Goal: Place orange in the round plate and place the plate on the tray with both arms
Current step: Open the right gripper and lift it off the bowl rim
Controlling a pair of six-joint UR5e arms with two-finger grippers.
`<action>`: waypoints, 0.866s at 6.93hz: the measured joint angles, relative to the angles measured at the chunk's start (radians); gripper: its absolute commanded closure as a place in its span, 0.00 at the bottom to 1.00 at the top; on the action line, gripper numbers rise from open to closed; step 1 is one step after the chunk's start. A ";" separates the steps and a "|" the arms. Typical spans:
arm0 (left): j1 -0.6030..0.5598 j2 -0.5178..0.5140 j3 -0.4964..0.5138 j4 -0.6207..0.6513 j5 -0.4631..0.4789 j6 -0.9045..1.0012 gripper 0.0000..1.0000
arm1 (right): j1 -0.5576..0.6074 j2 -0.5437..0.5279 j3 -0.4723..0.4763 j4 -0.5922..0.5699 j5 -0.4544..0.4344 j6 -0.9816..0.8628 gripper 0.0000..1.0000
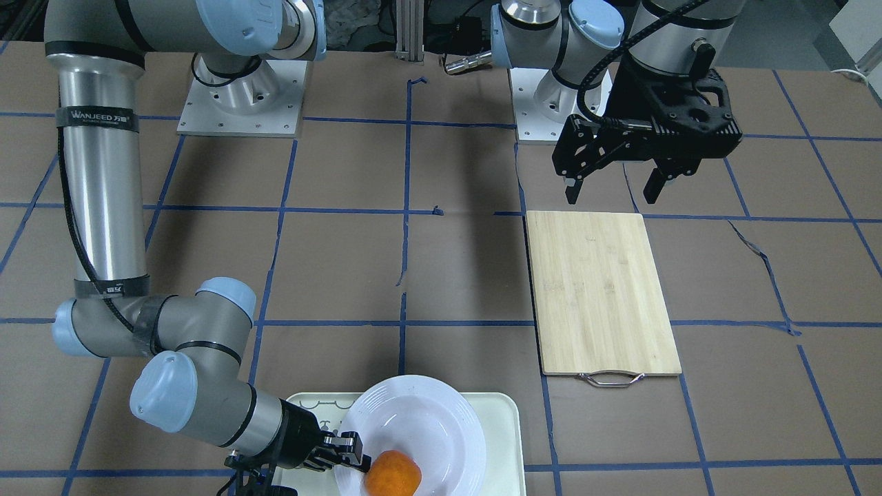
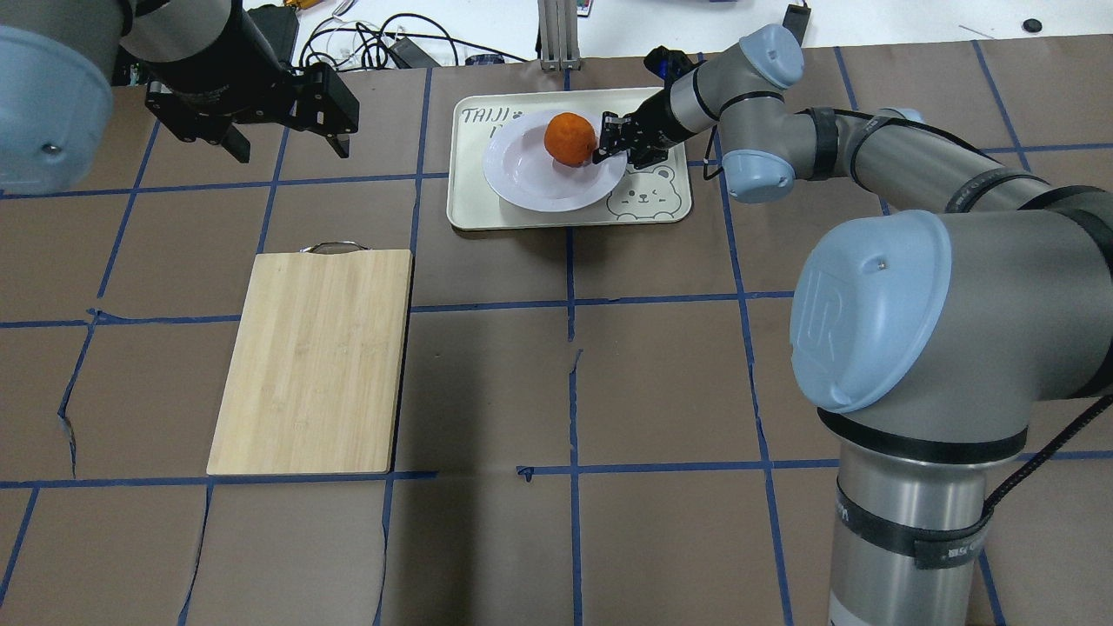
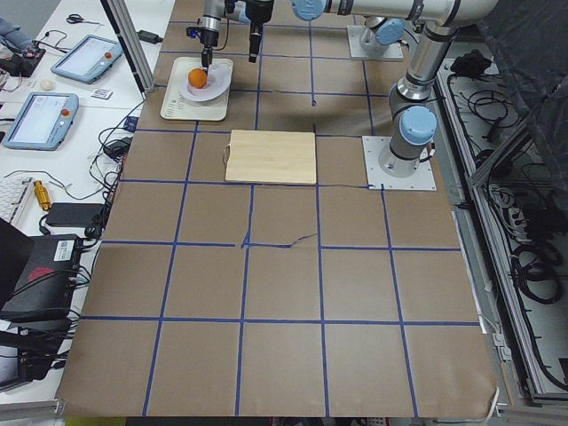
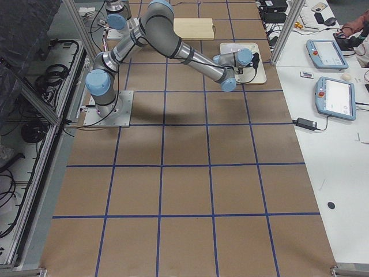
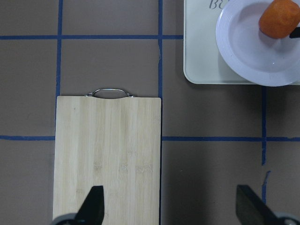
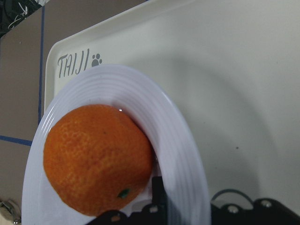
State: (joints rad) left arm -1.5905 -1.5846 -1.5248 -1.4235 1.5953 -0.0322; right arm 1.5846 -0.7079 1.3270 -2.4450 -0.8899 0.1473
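The tray (image 6: 234,70) reads "TAIJI"; a black strap (image 1: 96,118) on the right arm (image 1: 103,207) reads "WANJEED".

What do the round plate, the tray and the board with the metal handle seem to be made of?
Round plate: probably glazed ceramic, glossy white with highlights. Tray: likely matte cream plastic or melamine, moulded rounded corners. Board: bamboo, unvarnished-looking, with visible grain strips.

You see the orange (image 2: 570,138), round and dimpled, sitting in the plate (image 2: 530,187) near the rim on the robot's right. The plate is glossy white with a wide ridged rim and rests on the tray (image 2: 469,204). The tray is cream with rounded corners and a bear face in one corner. The right gripper (image 2: 606,139) pinches the plate rim just beside the orange. The left gripper (image 2: 283,143) hangs well apart, fingers spread.
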 measured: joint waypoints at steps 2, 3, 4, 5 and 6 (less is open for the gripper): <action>0.000 0.000 0.000 0.000 0.000 0.000 0.00 | 0.000 -0.011 0.000 0.001 -0.034 0.004 0.00; 0.000 0.000 0.000 0.000 0.000 0.000 0.00 | -0.002 -0.032 0.004 0.003 -0.057 0.008 0.00; 0.000 0.000 0.000 0.000 0.000 0.000 0.00 | -0.006 -0.075 0.010 0.018 -0.108 0.013 0.00; 0.000 0.000 0.000 0.000 0.000 0.000 0.00 | -0.013 -0.133 0.016 0.078 -0.170 0.014 0.00; 0.000 0.000 0.000 0.000 0.000 0.000 0.00 | -0.016 -0.199 0.019 0.182 -0.224 0.014 0.00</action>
State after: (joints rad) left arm -1.5907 -1.5846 -1.5252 -1.4235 1.5953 -0.0322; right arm 1.5682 -0.9065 1.3458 -2.2635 -1.1136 0.1616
